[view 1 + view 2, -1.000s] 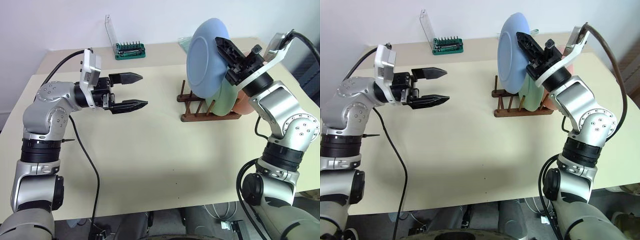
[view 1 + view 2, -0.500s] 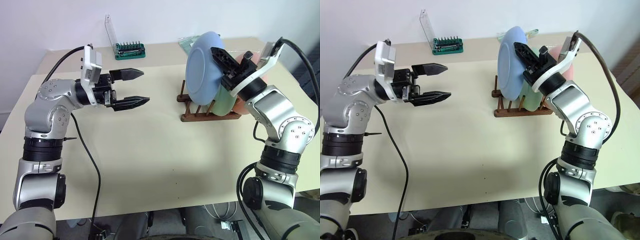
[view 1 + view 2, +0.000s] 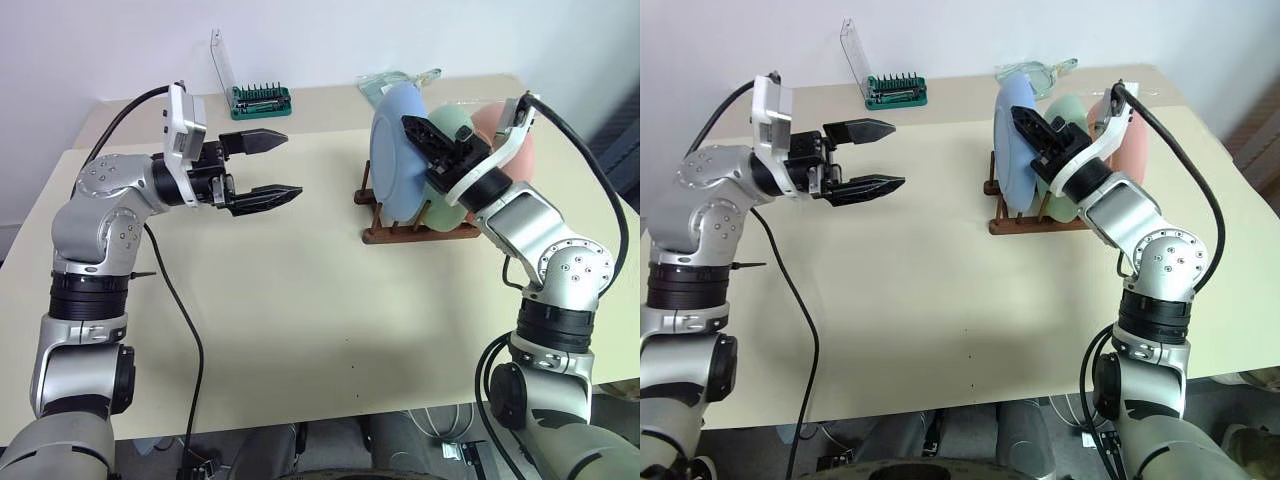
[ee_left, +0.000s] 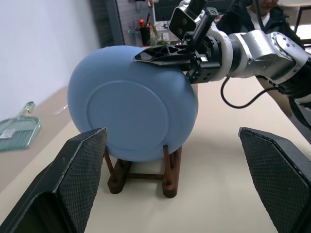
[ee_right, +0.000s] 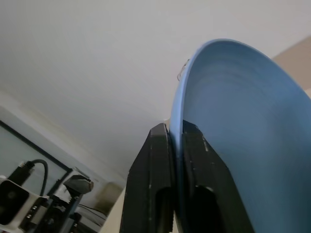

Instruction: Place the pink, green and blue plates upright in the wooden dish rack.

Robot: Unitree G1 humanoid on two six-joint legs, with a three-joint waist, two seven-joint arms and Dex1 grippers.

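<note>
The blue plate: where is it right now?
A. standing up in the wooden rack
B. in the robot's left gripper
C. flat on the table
A: the blue plate stands on edge between the pegs of the wooden rack, with the right gripper at its rim.

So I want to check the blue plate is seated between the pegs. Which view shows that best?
The left wrist view: the blue plate faces the camera, its lower edge between the wooden dish rack pegs. The eye views show it obliquely; the right wrist view shows its rim in the right gripper.
</note>
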